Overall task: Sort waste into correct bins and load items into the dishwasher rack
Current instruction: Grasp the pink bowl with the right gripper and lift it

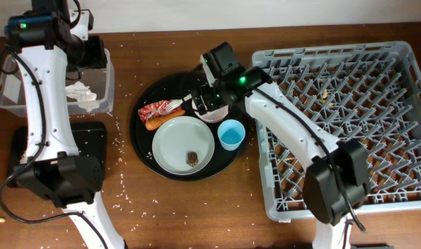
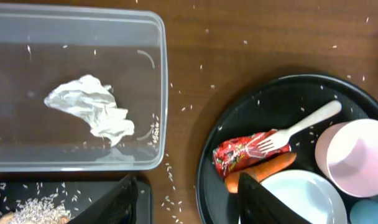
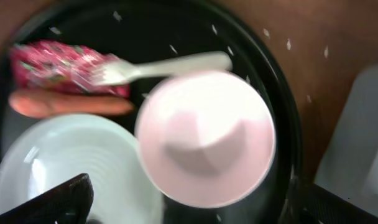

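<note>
Squarely beneath spread right jaws sits the cream bowl (image 3: 204,140).

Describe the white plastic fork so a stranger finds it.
Left of the large grey plastic rack sits a round black tray. On it a white plastic fork lies with tines on the red wrapper, handle by the round pale bowl. Nothing else there is long, thin and white.

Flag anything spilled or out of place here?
Yes: rice grains are scattered over the table between the clear tub and round black tray, some inside that tray. The fork's tines rest on the red wrapper.
</note>
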